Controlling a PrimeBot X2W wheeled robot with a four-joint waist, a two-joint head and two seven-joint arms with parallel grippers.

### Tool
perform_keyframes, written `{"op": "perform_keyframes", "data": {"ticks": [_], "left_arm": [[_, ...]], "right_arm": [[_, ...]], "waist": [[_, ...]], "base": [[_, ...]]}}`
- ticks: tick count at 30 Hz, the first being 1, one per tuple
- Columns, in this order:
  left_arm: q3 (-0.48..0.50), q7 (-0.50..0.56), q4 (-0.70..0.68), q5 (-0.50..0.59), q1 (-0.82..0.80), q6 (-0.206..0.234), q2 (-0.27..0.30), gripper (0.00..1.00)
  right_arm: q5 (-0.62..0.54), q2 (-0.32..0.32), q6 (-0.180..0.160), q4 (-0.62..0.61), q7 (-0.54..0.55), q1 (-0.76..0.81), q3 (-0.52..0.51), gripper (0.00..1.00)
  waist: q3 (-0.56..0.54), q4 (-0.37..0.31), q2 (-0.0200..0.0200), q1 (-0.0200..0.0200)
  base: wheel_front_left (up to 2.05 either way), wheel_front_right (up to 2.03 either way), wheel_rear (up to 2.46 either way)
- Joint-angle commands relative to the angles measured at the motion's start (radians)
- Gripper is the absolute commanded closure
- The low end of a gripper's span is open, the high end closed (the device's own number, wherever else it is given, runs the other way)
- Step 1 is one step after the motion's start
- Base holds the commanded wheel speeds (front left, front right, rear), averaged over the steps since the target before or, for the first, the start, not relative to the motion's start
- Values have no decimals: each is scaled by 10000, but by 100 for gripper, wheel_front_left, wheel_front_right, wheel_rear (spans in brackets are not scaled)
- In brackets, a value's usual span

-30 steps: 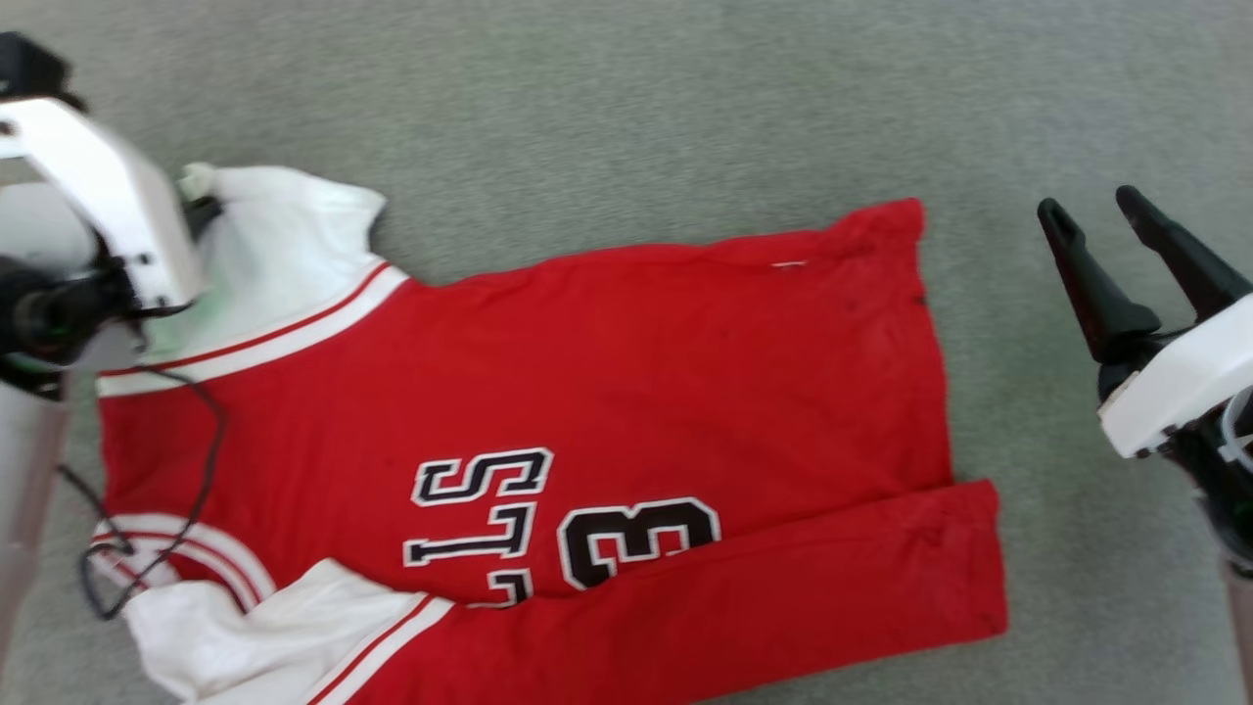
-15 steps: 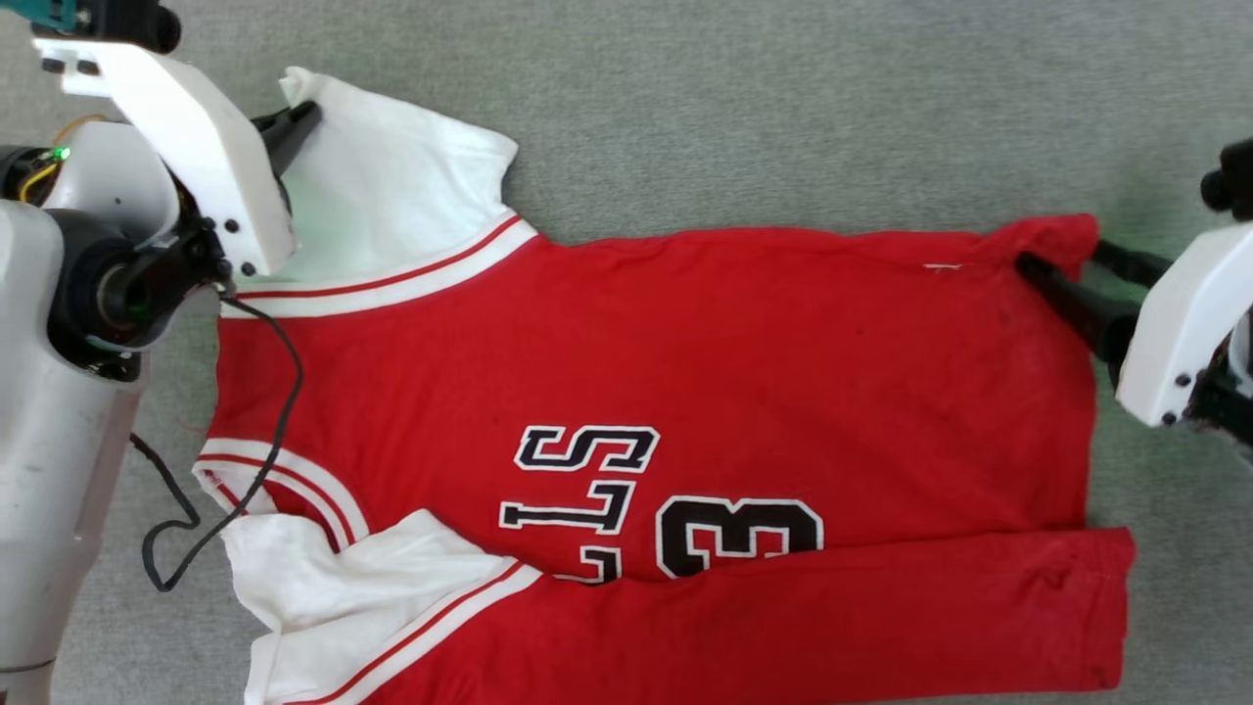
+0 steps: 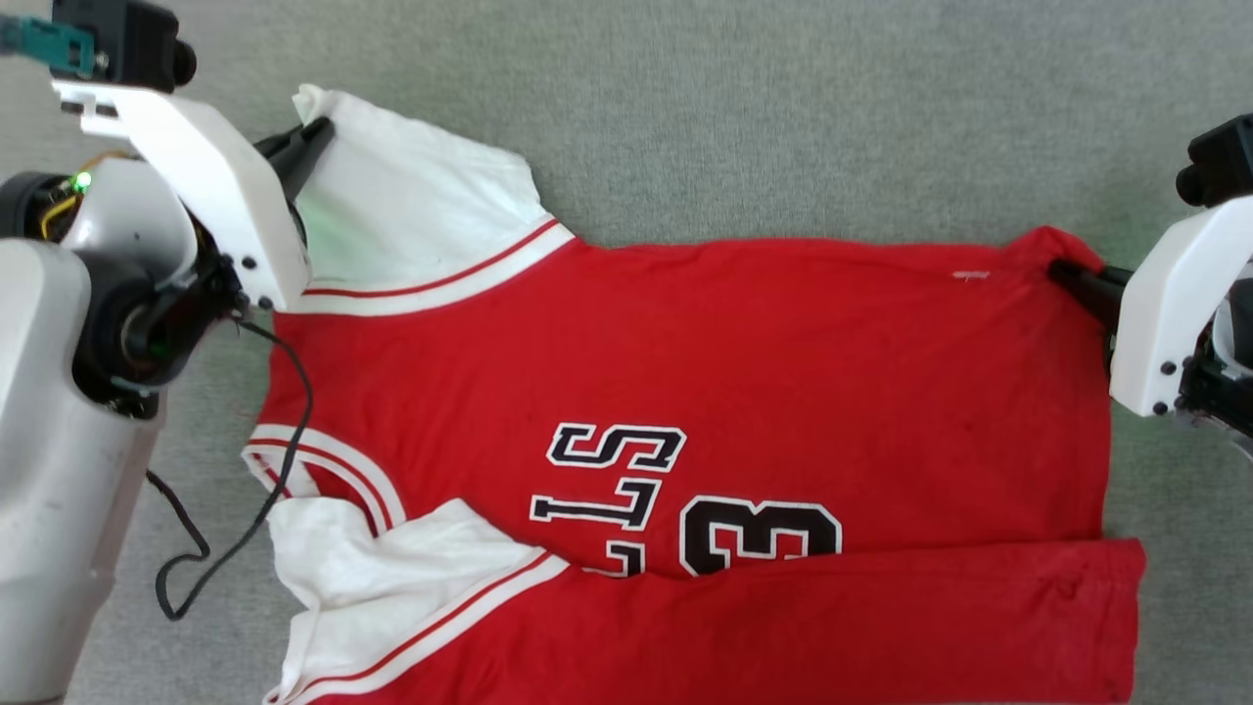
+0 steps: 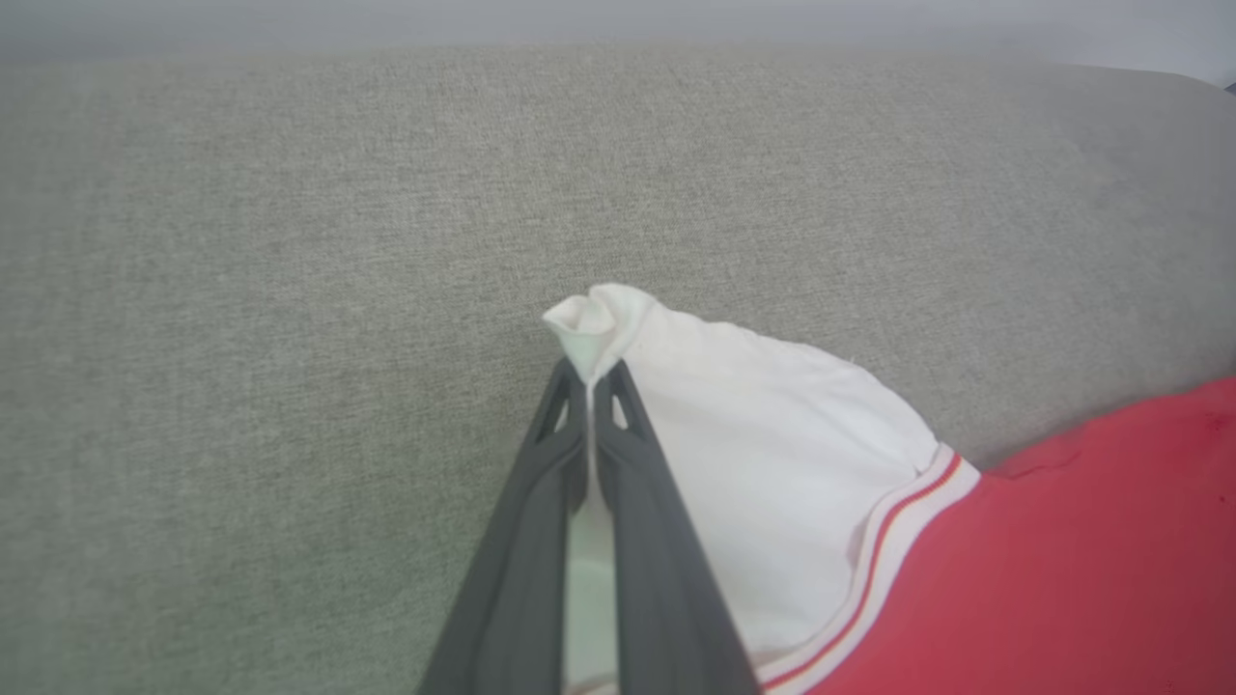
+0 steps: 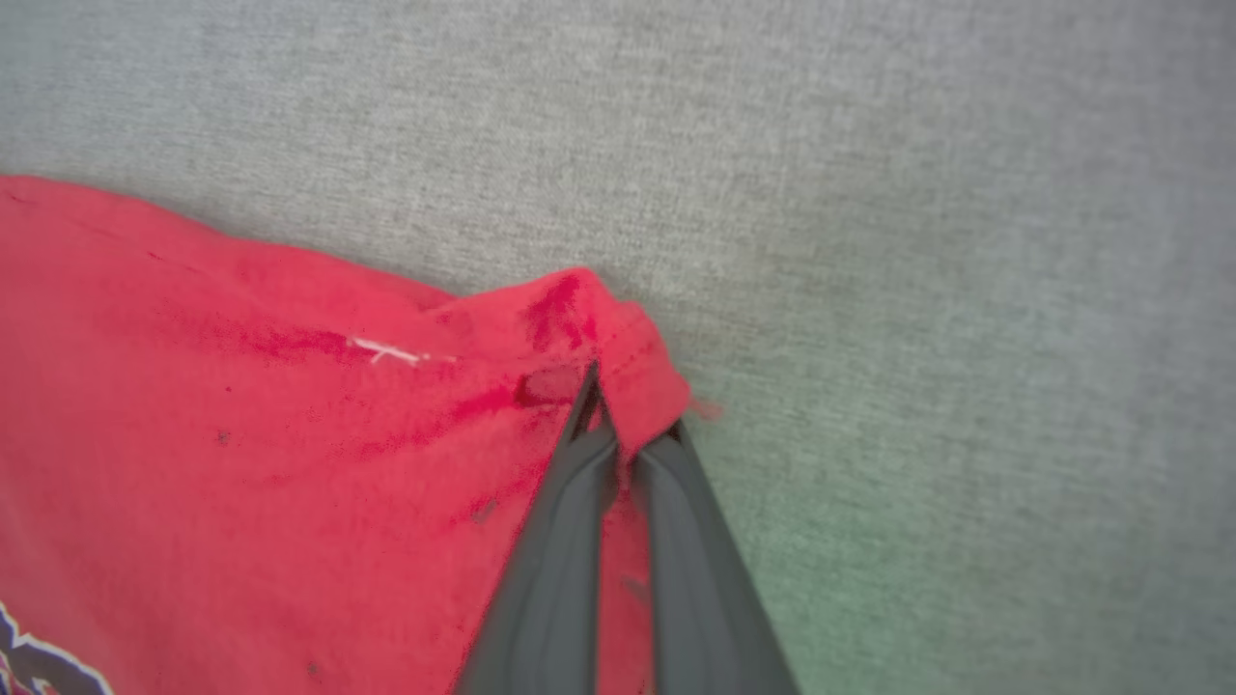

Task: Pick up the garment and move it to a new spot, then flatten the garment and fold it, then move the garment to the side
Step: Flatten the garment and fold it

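Note:
The garment (image 3: 685, 352), a red jersey with white sleeves and black lettering, lies spread on the grey fabric surface, its near long edge folded over. My left gripper (image 3: 315, 132) is shut on the tip of the far white sleeve; in the left wrist view the gripper (image 4: 589, 372) pinches that white cloth (image 4: 753, 434). My right gripper (image 3: 1062, 269) is shut on the far hem corner of the garment; the right wrist view has the gripper (image 5: 623, 425) clamping that red corner (image 5: 579, 319).
A grey woven surface (image 3: 783, 108) stretches beyond the garment on all sides. A black cable (image 3: 245, 509) hangs from my left arm across the garment's collar end. My left arm body (image 3: 59, 411) fills the left edge.
My right gripper came in from the right, reached the far hem corner and shut on it. The camera shifted, so the garment sits further right in the picture. The left grip is unchanged.

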Motion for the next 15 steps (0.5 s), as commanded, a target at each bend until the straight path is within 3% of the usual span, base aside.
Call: {"op": "perform_keyframes", "data": {"ticks": [1,8,15], "left_arm": [[73,-174,-4,-18,252,10,-3,100],[547,-953,-301,-310,1656,225,148,100],[1157,-1615,-1373,-684,4144,916,480,100]], "right_arm": [[-138,-12,0,-47,-248,200,-27,100],[-386,177,-2,-351,-1038,1048,-464,100],[-328,538,-2,-671,-1559,2594,-852,100]], "waist": [[-381,64,0,-1],[-1640,113,0,-1],[-2637,77,0,-1]], "base": [[0,0,0],[0,0,0],[0,0,0]]}}
